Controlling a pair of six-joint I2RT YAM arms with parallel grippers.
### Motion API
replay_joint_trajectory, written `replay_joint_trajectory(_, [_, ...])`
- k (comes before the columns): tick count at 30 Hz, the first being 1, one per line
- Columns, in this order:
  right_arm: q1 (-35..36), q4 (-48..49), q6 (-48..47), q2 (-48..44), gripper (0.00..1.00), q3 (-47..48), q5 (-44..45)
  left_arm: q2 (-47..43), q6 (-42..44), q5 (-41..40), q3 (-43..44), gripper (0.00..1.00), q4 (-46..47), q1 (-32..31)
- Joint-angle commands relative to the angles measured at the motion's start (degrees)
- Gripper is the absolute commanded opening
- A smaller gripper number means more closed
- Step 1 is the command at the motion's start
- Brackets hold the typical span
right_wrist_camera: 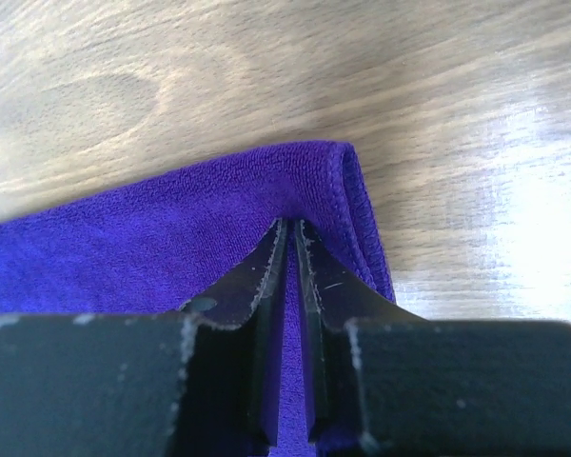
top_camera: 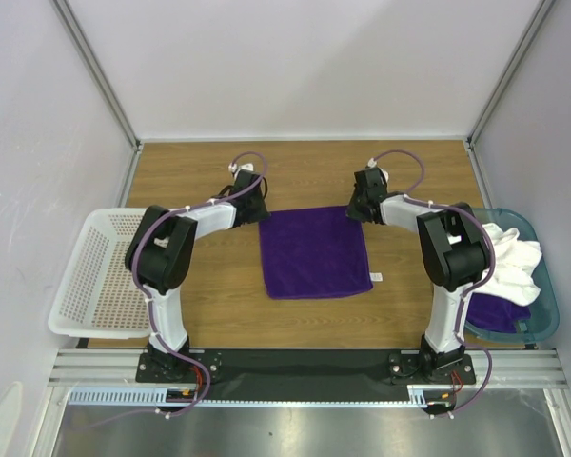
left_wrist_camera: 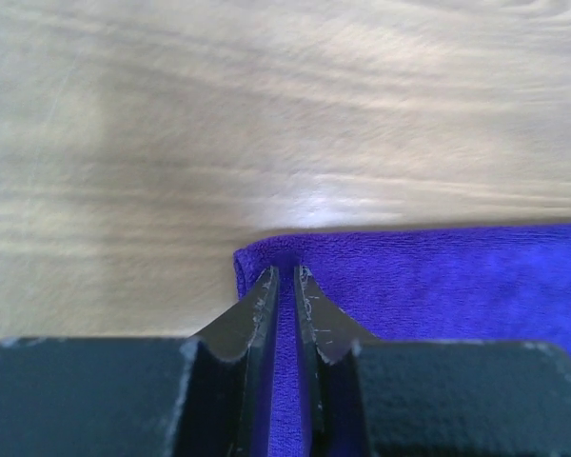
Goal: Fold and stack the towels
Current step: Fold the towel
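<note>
Nearest the top camera, the two arm bases are seen bolted at the near edge of the table. A spread purple towel is laid flat on the table between the arms, well beyond the bases. The left hand is lowered onto this towel's far left corner, and the right hand onto its far right corner. A small white tag is seen at the towel's near right corner. Well to the left of the towel a white basket is placed; well to its right stands a teal bin in which a crumpled white towel is piled over a second purple towel.

From the left wrist, the left hand is shown closed on the spread purple towel – a narrow strip of cloth is pinched between the two dark fingers, just inside the corner. Bare wood extends beyond the towel's far edge.

From the right wrist, the right hand is likewise shown drawn together on the spread purple towel – its fingers are nearly touching, set just inside the hemmed corner, and the cloth is clamped there. Bare table is seen beyond and to the right of that corner.
</note>
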Motion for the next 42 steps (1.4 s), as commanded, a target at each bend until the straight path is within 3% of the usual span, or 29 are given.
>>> replay_joint_trajectory(1, [-0.8,0.6,1.6,-1.0,0.13,-2.8,4.5,0.3,2.5,4.3,2.7,0.18,4.9,0.7])
replay_joint_trajectory(9, [-1.3,-1.8,2.9,-6.2,0.13,-7.1,7.0,-1.7,9.5,9.6,7.4,0.21,8.2,0.7])
replay_joint_trajectory(14, [-1.5,-2.9,0.9,-12.6,0.17,-8.9,3.7,-10.6,8.8,11.4,2.7,0.24,6.2,-0.1])
replay_joint_trajectory(17, [-1.6,-3.3,-1.2,-16.6,0.27,-8.6,-2.0,-18.3,7.2,10.4,-4.2,0.29,5.1,-2.2])
replay_joint_trajectory(19, [-1.6,-4.4,-2.0,-21.3,0.45,-8.6,-4.6,-23.0,5.5,8.2,-10.4,0.45,2.2,-4.1])
replay_joint_trajectory(21, [-1.5,-7.1,-2.3,-26.2,0.62,-8.8,-4.5,-29.7,2.2,4.9,-16.6,0.51,1.0,-4.9])
replay_joint_trajectory(24, [-1.6,-11.5,-1.0,-32.8,0.76,-11.4,-4.3,-37.7,-2.2,4.9,-24.4,0.57,-0.6,-5.5])
replay_joint_trajectory(31, [-1.7,-18.2,6.5,-48.3,0.84,-26.1,-4.6,-49.8,-12.2,3.6,-37.5,0.61,-3.3,-8.8])
replay_joint_trajectory(36, [-1.7,-20.2,10.7,-56.0,0.84,-35.1,-6.2,-50.9,-19.2,3.3,-43.3,0.62,-0.2,-11.8])
replay_joint_trajectory(42, [-1.6,-22.3,13.1,-60.1,0.84,-38.8,-7.3,-48.2,-25.2,1.4,-44.5,0.62,1.9,-15.6])
